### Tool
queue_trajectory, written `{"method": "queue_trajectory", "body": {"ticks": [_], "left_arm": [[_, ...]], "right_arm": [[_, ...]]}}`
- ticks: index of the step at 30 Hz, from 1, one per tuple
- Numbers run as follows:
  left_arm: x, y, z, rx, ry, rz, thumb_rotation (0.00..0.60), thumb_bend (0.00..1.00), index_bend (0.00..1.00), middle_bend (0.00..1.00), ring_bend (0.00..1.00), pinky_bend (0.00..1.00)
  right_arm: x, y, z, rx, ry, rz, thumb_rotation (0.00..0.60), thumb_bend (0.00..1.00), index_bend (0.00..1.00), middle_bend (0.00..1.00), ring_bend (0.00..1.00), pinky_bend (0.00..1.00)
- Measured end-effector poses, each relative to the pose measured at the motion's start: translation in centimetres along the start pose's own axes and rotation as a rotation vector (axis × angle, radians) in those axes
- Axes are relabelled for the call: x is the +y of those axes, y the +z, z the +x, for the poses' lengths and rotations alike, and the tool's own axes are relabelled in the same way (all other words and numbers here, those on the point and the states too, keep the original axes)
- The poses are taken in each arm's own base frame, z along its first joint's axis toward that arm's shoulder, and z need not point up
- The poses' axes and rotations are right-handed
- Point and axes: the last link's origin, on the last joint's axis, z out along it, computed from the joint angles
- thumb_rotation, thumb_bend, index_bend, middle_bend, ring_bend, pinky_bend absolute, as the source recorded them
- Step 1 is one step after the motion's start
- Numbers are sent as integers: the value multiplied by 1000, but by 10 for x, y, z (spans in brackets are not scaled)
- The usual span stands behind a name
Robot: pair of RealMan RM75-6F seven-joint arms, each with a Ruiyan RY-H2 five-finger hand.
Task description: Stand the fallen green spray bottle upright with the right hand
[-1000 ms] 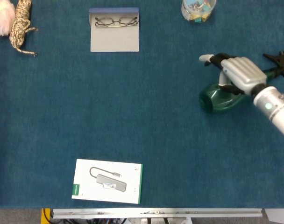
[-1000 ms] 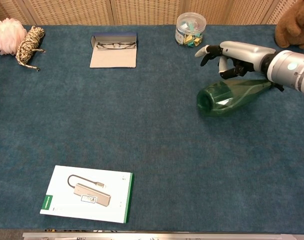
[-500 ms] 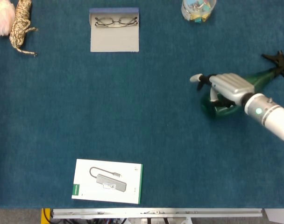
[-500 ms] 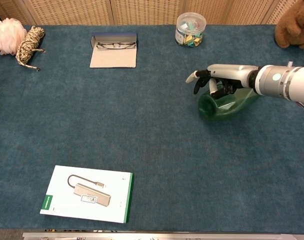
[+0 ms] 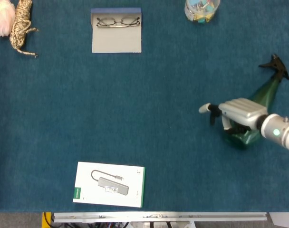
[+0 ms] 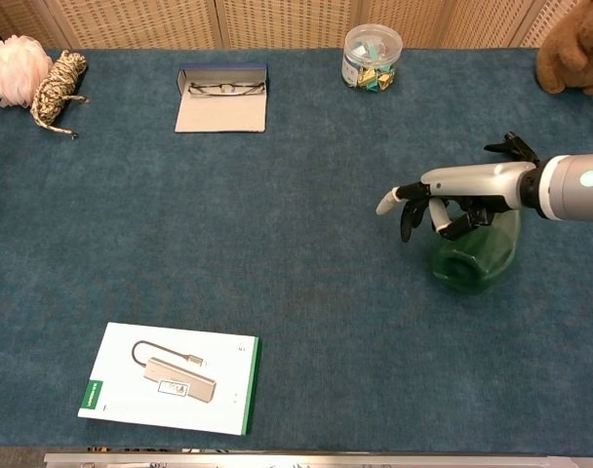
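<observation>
One green spray bottle (image 5: 256, 112) now lying on its side, right hand (image 5: 237, 114) gripping

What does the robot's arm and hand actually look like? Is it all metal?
Only the right hand shows: a silvery-grey, human-shaped hand with black fingers and one pale tip. Its forearm is a smooth white-grey cylinder with a black wrist band and a small green light. I cannot tell the material.

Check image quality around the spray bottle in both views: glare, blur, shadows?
Head view: even light, sharp, green spray bottle partly hidden under the right hand. Chest view: bottle translucent, no strong glare, slight softness on the fingers, faint shadow on the table.
</observation>
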Motion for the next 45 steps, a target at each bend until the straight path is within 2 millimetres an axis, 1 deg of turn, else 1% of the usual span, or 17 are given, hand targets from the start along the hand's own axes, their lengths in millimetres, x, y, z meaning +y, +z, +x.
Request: {"method": "queue_trajectory", "body": {"ticks": [8, 18, 30, 36, 45], "left_arm": [[0, 0, -1, -2, 4, 1, 600, 0, 525, 394, 232, 293], [1, 0, -2, -5, 10, 2, 600, 0, 525, 394, 232, 293], [1, 0, -3, -10, 15, 5, 600, 0, 525, 393, 232, 293], [1, 1, -4, -13, 19, 5, 600, 0, 525, 394, 232, 293], [2, 1, -5, -14, 21, 6, 600, 0, 525, 394, 232, 292]], "right_arm": [[7, -21, -17, -56, -34, -15, 600, 1000, 168, 372, 251, 319], [26, -49, -35, -75, -47, -69, 600, 1000, 168, 372, 251, 329], [50, -72, -45, -49, 6, -137, 600, 1000, 168, 377, 252, 328], [59, -83, -48, -38, 23, -163, 600, 1000, 168, 377, 252, 329], [76, -93, -54, -38, 70, -217, 600, 1000, 168, 377, 252, 329]]}}
